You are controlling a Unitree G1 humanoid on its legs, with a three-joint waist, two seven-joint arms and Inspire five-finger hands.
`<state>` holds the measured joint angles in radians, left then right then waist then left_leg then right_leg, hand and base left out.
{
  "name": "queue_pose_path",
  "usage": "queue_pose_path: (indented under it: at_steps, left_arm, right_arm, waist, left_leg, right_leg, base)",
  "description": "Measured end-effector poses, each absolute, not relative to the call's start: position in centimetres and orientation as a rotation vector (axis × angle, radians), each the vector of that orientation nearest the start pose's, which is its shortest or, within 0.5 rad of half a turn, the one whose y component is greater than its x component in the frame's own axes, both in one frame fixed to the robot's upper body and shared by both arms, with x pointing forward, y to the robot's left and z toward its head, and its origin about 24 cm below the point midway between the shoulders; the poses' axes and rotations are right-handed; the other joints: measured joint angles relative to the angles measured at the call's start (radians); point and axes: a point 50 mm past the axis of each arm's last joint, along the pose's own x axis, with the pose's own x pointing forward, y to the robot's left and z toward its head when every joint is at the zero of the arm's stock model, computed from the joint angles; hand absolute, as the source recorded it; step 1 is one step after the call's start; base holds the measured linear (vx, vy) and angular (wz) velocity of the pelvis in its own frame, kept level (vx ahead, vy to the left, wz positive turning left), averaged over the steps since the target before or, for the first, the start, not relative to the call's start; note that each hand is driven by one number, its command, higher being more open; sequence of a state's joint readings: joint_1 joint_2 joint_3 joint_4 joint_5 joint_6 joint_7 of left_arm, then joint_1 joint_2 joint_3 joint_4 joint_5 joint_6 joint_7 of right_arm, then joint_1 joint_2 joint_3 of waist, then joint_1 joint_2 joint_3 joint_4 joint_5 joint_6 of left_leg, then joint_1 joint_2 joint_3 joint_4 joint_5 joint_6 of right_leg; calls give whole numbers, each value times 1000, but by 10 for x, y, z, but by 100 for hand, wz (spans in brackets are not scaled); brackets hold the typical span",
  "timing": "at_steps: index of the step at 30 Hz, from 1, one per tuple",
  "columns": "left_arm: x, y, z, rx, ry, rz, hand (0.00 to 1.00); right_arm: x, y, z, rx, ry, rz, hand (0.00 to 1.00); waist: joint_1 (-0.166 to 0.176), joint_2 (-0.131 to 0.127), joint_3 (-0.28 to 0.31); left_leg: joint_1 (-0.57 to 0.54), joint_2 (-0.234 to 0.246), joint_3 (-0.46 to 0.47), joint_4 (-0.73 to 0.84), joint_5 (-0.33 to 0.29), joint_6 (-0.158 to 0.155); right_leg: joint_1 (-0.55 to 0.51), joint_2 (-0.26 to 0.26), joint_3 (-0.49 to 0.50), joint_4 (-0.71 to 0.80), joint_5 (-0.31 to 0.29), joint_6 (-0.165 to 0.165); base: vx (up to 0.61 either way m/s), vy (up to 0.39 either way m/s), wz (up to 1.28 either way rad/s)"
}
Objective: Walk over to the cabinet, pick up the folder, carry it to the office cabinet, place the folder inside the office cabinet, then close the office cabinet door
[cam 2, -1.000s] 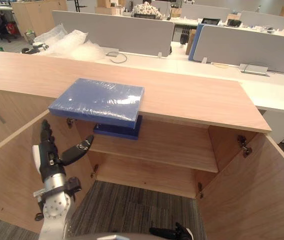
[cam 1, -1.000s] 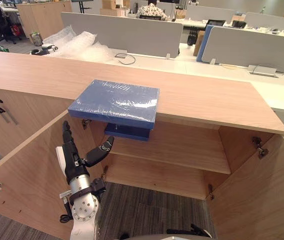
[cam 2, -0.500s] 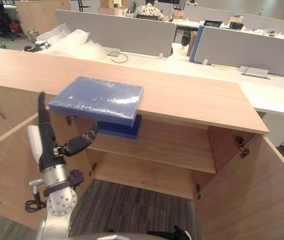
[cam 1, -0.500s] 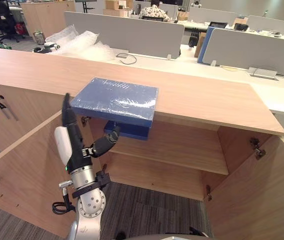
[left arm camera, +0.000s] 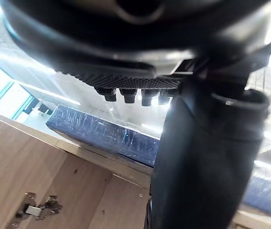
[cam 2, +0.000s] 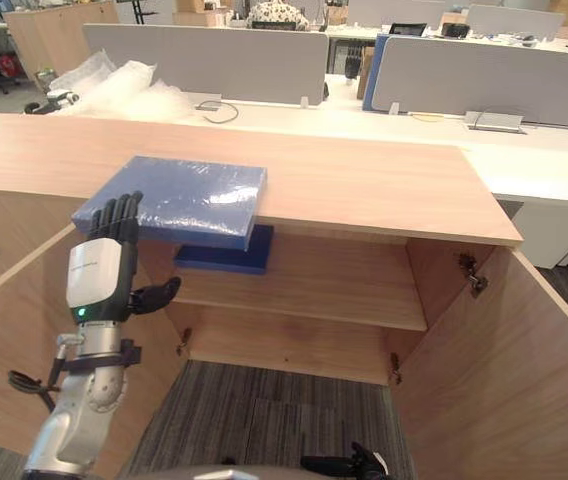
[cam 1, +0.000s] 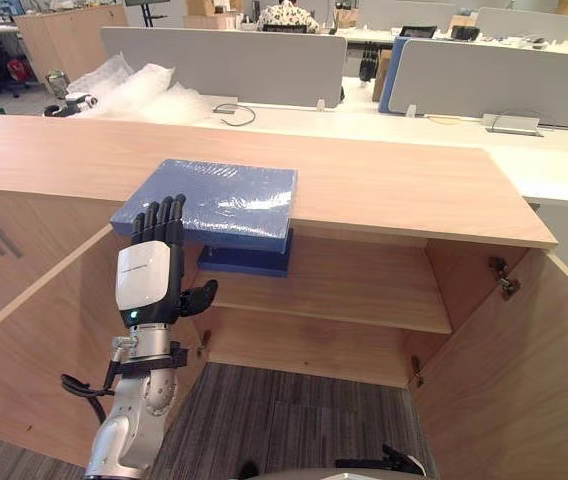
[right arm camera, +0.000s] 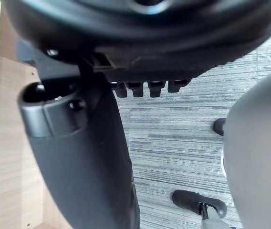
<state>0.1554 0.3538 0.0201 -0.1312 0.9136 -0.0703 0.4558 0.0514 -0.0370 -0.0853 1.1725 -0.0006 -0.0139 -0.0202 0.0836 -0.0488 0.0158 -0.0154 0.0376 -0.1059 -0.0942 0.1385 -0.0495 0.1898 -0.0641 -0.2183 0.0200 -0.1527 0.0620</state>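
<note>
Left hand [cam 1: 152, 272] spread wide, empty, left of centre, fingertips in front of folder [cam 1: 214, 203] near edge. Folder upper centre-left on cabinet top [cam 1: 394, 185], overhanging front edge. Right hand [right arm camera: 78, 157] relaxed, over floor. Risk: glossy wrap slipping from one-sided grip, folder tipping off.

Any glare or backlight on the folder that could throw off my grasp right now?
Left eye view: white highlights glint off the plastic-wrapped folder, its edges readable; the shelf below lies in soft shadow. Left wrist view: bright backlight behind the left hand washes out the background beyond the folder. Right wrist view: right hand over evenly lit carpet.
</note>
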Motion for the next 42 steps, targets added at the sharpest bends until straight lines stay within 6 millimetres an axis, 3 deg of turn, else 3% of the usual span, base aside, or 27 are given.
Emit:
queue_pose_path:
  at_steps: [5,13,19,24,33,34,38,42]
  left_arm:
    - [238,234,90,1394,-375,335,100]
    - [261,225,121,1561,-565,274,100]
    - [266,223,133,1621,-643,268,100]
    - [269,219,131,1648,-663,213,100]
    - [280,236,90,1614,-421,158,100]
    - [281,236,89,1605,-410,162,0]
    - [283,235,86,1531,-378,192,0]
    - [292,236,102,1432,-395,301,0]
  right_arm:
    - [87,-170,-170,-23,1193,-71,100]
    - [91,-172,-169,-32,1177,-71,100]
    - [92,-173,-169,-34,1172,-71,100]
    - [93,-173,-169,-35,1172,-70,100]
    - [98,-171,-168,-60,1168,-45,100]
    - [98,-171,-168,-60,1169,-46,100]
    - [100,-171,-168,-61,1165,-44,100]
    - [101,-170,-168,-65,1164,-40,100]
  waist:
    - [-2,-5,11]
    - [-13,7,22]
    - [-23,8,23]
    - [-25,4,26]
    - [-40,-3,34]
    - [-40,-3,34]
    - [-43,-1,43]
    - [-46,-1,44]
  left_leg:
    - [1,-5,1,0,-3,2]
    - [12,3,10,-1,-9,-4]
    - [12,1,13,-1,-15,-8]
    - [12,-4,17,0,-13,-2]
    - [24,3,41,-1,-17,0]
    - [26,2,42,-1,-18,0]
    - [28,1,44,-1,-22,-4]
    - [29,0,47,-1,-22,-3]
  right_leg:
    - [1,-5,2,0,-1,1]
    - [3,-1,12,6,1,-1]
    - [2,-4,17,3,1,-1]
    - [2,-8,21,1,1,-1]
    - [-1,-7,45,8,2,-4]
    - [-2,-7,47,9,2,-4]
    - [-2,-9,50,11,2,-4]
    - [-2,-10,53,9,2,-4]
  base:
    - [39,-11,1]
    - [-29,-4,-4]
    - [-18,3,-1]
    - [0,0,0]
    - [-11,1,-8]
    - [-29,10,-5]
    - [-40,21,-3]
    - [-1,2,-1]
